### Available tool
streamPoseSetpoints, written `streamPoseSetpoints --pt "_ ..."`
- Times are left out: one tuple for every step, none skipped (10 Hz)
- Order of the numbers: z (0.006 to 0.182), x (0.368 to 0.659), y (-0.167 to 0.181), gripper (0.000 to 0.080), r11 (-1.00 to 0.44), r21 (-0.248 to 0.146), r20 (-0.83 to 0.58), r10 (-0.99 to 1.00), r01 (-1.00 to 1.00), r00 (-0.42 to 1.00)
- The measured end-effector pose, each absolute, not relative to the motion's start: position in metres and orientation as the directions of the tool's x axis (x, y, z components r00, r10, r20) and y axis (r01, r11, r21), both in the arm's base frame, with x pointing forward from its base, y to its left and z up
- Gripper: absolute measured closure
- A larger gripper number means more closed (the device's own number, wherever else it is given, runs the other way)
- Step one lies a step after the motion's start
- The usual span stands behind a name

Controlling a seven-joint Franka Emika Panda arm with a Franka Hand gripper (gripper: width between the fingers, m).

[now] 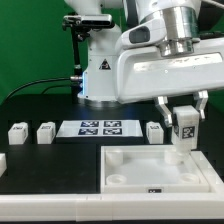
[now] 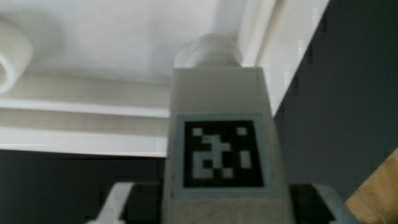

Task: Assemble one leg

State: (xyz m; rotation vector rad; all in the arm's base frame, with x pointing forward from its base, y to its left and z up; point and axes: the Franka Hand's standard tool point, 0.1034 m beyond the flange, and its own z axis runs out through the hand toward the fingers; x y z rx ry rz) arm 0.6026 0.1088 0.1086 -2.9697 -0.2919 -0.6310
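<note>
My gripper (image 1: 185, 116) is shut on a white leg (image 1: 185, 126) with a black-and-white tag on its face. It holds the leg upright just above the far right corner of the large white square tray-like part (image 1: 160, 168). In the wrist view the leg (image 2: 217, 130) fills the middle, its tag towards the camera and its rounded tip (image 2: 214, 47) close over the white part's rim (image 2: 125, 100). My fingers (image 2: 128, 205) press on both its sides. Three more legs (image 1: 17, 133) (image 1: 45, 131) (image 1: 154, 131) stand in a row on the black table.
The marker board (image 1: 98, 127) lies flat between the loose legs. The arm's white base (image 1: 98, 75) stands behind it before a green backdrop. Another white part (image 1: 2, 163) shows at the exterior view's left edge. The table's front edge runs along the bottom.
</note>
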Motion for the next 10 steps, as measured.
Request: streamPoseSetpoints --pt "0.108 0.602 0.109 0.0508 -0.978 -0.050 0.410 0.167 0.205 0.897" --pt "0.108 0.602 0.109 0.0508 -0.978 -0.050 0.409 0.167 0.205 0.897" --pt "0.107 0.602 0.109 0.0508 -0.978 -0.050 0.409 0.167 0.205 0.897" --pt "0.107 0.602 0.109 0.0508 -0.978 -0.050 0.408 0.167 0.205 0.897" --pt "0.105 0.602 0.108 0.0508 -0.978 -0.050 0.407 0.167 0.205 0.898" --pt "0.101 0.605 0.106 0.0508 -0.978 -0.051 0.404 0.163 0.200 0.900" --pt "0.100 0.611 0.106 0.0508 -0.979 -0.052 0.410 0.160 0.199 0.898" --pt "0.101 0.616 0.107 0.0508 -0.979 -0.054 0.413 0.158 0.197 0.897" --pt "0.100 0.621 0.107 0.0508 -0.979 -0.055 0.415 0.156 0.196 0.896" --pt "0.097 0.626 0.107 0.0508 -0.979 -0.056 0.416 0.154 0.194 0.896"
